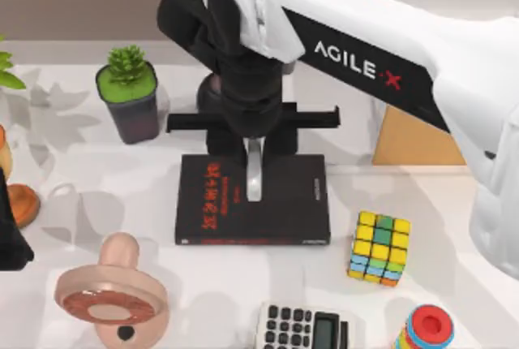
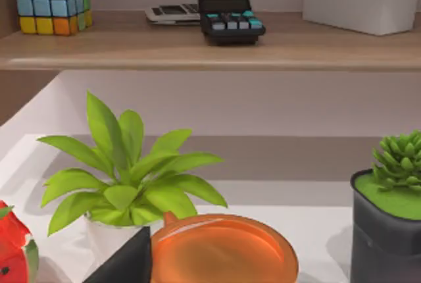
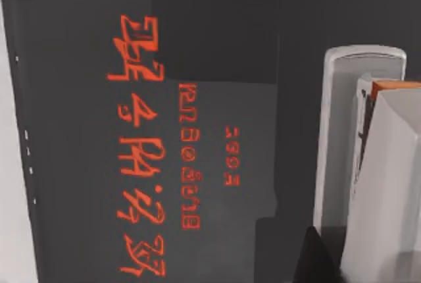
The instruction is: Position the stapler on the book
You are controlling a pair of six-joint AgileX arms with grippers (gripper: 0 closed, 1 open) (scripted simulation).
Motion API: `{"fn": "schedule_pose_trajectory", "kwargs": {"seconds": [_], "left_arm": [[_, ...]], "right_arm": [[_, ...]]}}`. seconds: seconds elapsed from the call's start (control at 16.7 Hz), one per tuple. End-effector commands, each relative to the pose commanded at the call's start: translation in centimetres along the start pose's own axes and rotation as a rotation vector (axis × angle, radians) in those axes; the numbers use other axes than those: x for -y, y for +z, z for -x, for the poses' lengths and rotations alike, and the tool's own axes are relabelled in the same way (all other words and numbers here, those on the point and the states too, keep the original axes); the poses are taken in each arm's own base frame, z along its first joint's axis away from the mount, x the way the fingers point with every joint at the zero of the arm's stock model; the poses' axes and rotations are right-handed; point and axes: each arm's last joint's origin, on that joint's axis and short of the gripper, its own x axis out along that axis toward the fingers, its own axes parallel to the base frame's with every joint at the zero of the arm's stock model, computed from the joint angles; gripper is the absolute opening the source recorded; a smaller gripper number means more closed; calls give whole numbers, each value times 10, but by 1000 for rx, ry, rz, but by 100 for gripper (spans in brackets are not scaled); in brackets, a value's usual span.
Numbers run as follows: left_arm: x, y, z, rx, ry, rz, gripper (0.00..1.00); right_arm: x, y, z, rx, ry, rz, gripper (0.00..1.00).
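1. The slim, smooth silver-white stapler (image 1: 255, 172) is over the flat matte black book (image 1: 284, 203) with red lettering, near the cover's middle and far edge.
2. The right gripper (image 1: 255, 144) is hanging straight down over the stapler's far end; whether its fingers are gripping cannot be told.
3. The left arm is sitting parked at the table's left edge.

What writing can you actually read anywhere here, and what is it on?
"AGILE·X": white letters on the black panel of the right arm.
Red lettering on the book cover: stylised characters, not readable as words.
Small pale text near the book's edge: too small to read.
Calculator keys: no legible marks.
The stapler shows no text.
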Motion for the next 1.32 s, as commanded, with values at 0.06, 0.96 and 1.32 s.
{"fn": "schedule_pose_trajectory", "kwargs": {"seconds": [0.06, 0.96, 1.32], "left_arm": [[0, 0, 0, 0, 0, 0, 100], [0, 0, 0, 0, 0, 0, 100], [0, 0, 0, 0, 0, 0, 100]], "right_arm": [[-1, 0, -2, 2, 1, -6, 0], [-1, 0, -25, 2, 1, -9, 0], [-1, 0, -32, 3, 1, -8, 0]]}}
